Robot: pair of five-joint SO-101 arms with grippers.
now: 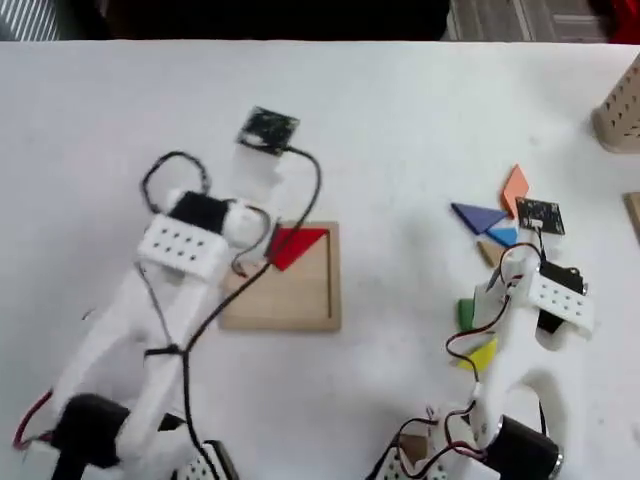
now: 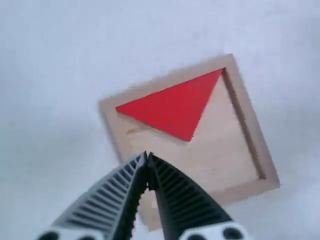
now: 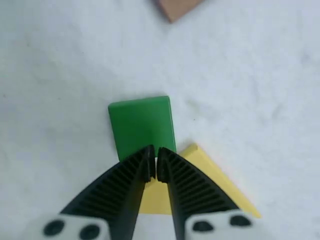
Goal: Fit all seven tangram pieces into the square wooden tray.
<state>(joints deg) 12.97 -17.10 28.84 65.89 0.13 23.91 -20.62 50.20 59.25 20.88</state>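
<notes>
The square wooden tray (image 1: 300, 305) lies at mid-table with a red triangle (image 1: 296, 244) in its far corner. My left gripper (image 2: 147, 159) hangs shut above the tray's (image 2: 245, 120) near side, short of the red triangle (image 2: 175, 105), holding nothing. My right gripper (image 3: 153, 152) is shut too, with its tips over the near edge of a green square (image 3: 142, 125) and a yellow triangle (image 3: 220, 192) beside them. On the right of the table lie the green square (image 1: 466, 313), yellow triangle (image 1: 480, 355), orange piece (image 1: 515, 190), dark blue triangle (image 1: 478, 216), light blue piece (image 1: 503, 236) and a tan piece (image 1: 487, 252).
A beige perforated block (image 1: 620, 110) stands at the far right edge, with a wooden edge (image 1: 633, 215) just below it. Black cables (image 1: 300, 200) loop from the left arm across the tray. A tan corner (image 3: 177, 7) shows beyond the green square.
</notes>
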